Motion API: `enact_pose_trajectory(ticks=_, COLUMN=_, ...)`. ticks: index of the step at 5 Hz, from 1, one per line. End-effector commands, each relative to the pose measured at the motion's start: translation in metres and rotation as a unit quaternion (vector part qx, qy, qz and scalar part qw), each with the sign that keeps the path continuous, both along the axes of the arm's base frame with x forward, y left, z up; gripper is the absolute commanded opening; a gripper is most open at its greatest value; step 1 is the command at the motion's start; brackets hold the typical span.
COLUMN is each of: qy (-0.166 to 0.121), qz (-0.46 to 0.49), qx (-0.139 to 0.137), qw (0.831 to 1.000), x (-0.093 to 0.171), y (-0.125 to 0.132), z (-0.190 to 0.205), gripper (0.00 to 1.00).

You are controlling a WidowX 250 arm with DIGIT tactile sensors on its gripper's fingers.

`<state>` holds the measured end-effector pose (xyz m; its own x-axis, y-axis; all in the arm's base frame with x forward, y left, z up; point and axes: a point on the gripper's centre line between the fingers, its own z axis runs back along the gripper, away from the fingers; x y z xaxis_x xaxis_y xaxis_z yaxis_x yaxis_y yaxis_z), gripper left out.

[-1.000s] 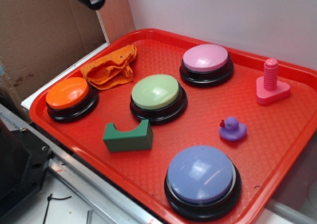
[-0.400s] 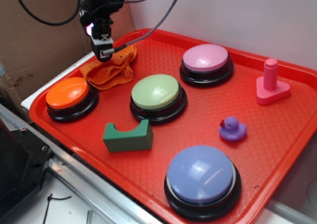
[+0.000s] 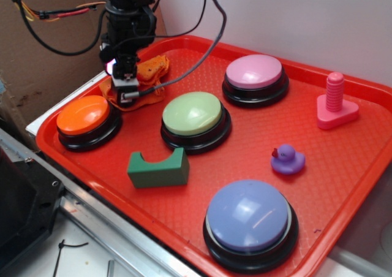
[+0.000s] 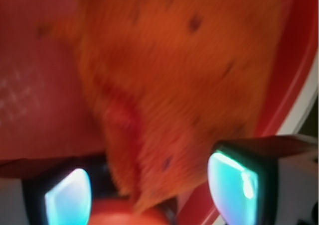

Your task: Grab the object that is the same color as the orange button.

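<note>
The black robot hand (image 3: 124,92) is sitting lower than 0.4 s ago, now pressing into the wrinkled orange cloth rag (image 3: 152,75) at the back-left corner of the red plastic tray (image 3: 343,166), beside the glossy orange dome button (image 3: 84,115). Wrist view: fingers (image 4: 67,197) spread wide, straddling the rag (image 4: 169,80), not clamping it.
</note>
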<state>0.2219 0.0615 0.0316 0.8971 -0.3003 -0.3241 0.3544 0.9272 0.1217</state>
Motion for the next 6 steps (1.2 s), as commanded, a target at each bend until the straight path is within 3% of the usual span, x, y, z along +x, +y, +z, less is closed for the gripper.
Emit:
enact_pose_trajectory(ticks=1, qy=0.007, qz=0.062, qx=0.079, qw=0.995, x=0.003, y=0.024, z=-0.04, gripper=0.0)
enact_pose_trajectory(ticks=2, qy=0.01, qz=0.065, qx=0.098, qw=0.993, x=0.001, y=0.024, z=-0.044, gripper=0.0)
enact_pose_trajectory(ticks=3, qy=0.0, qz=0.066, qx=0.095, qw=0.993, x=0.003, y=0.02, z=-0.038, gripper=0.0)
enact_pose_trajectory(ticks=4, qy=-0.023, qz=0.077, qx=0.068, qw=0.994, x=0.01, y=0.019, z=-0.017, gripper=0.0)
enact_pose_trajectory(ticks=5, qy=-0.078, qz=0.131, qx=0.024, qw=0.988, x=0.017, y=0.003, z=0.034, gripper=0.0)
enact_pose_trajectory(ticks=6, qy=-0.155, qz=0.163, qx=0.023, qw=0.974, x=0.002, y=-0.033, z=0.085, gripper=0.0)
